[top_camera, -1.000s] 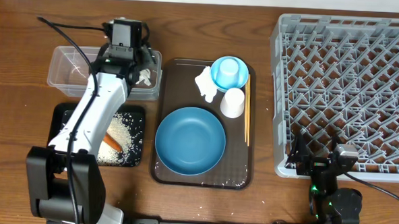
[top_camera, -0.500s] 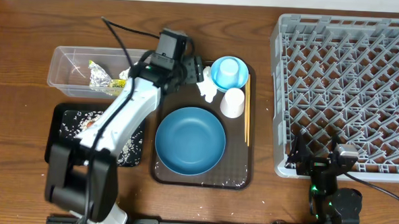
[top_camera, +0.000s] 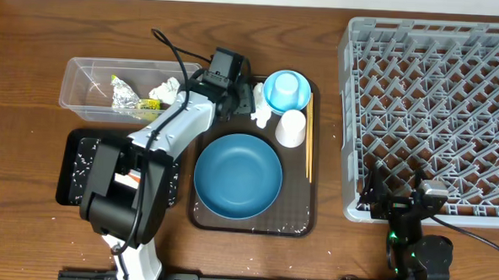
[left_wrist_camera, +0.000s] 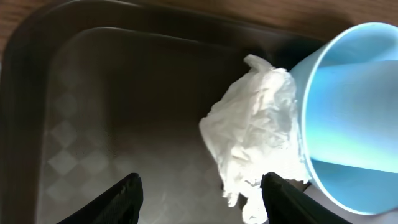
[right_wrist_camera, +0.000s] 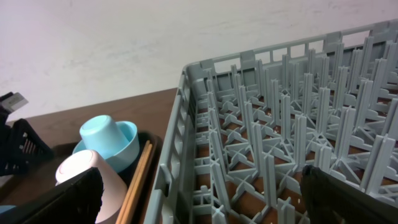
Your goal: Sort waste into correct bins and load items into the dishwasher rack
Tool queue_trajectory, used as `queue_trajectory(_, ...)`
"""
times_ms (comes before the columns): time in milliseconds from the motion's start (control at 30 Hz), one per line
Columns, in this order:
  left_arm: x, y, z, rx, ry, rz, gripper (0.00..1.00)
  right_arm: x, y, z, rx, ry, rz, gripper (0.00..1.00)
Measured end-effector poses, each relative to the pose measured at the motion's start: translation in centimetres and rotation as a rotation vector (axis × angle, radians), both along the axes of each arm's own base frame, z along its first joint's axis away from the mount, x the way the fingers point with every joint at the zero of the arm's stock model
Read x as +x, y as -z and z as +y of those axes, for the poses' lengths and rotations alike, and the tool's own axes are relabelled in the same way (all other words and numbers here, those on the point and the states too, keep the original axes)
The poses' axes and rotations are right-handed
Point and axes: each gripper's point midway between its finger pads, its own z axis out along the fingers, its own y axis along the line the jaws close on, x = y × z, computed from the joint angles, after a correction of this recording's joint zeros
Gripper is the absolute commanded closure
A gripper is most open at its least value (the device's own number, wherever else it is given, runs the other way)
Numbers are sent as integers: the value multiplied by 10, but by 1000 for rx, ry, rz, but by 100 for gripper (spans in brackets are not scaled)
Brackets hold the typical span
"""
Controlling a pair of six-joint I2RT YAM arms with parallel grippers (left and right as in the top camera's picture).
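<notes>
On the brown serving tray [left_wrist_camera: 93,106], the crumpled white tissue [left_wrist_camera: 252,134] lies against the small light-blue bowl [left_wrist_camera: 348,106], under the spread, empty left gripper [left_wrist_camera: 202,186]; the right gripper [right_wrist_camera: 199,199], off the tray's right, gapes too.

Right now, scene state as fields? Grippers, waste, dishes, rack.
left gripper: open, over the tissue on the brown tray
right gripper: open, empty, by the rack near edge
clear tub: wrapper and a second tissue
black tray: rice, carrot
dishes on brown tray: big bowl, small bowl, cup, chopsticks
rack contents: no dishes
</notes>
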Motion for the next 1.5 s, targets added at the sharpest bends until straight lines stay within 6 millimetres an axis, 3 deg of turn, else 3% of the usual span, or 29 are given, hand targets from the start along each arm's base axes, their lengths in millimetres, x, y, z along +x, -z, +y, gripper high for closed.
queue_trajectory(300,-11,36,-16,21,43,66,36,0,0,0,0,0,0,1)
queue_trajectory(400,-9,37,-16,19,43,63,37,0,0,0,0,0,0,1)
queue_trajectory(467,-9,37,-16,19,43,62,45,0,0,0,0,0,0,1)
queue_trajectory(567,-9,37,-16,17,39,63,74,0,0,0,0,0,0,1)
queue_trajectory(700,-9,37,-17,18,50,61,93,0,0,0,0,0,0,1)
queue_trajectory(1033,-8,34,-17,16,54,53,94,0,0,0,0,0,0,1)
queue_trajectory(1167,-5,8,-8,51,26,0,94,0,0,0,0,0,0,1)
queue_trajectory(1367,0,-71,27,159,-86,-175,94,0,0,0,0,0,0,1)
queue_trajectory(1500,1,-104,52,230,-169,-260,94,0,0,0,0,0,0,1)
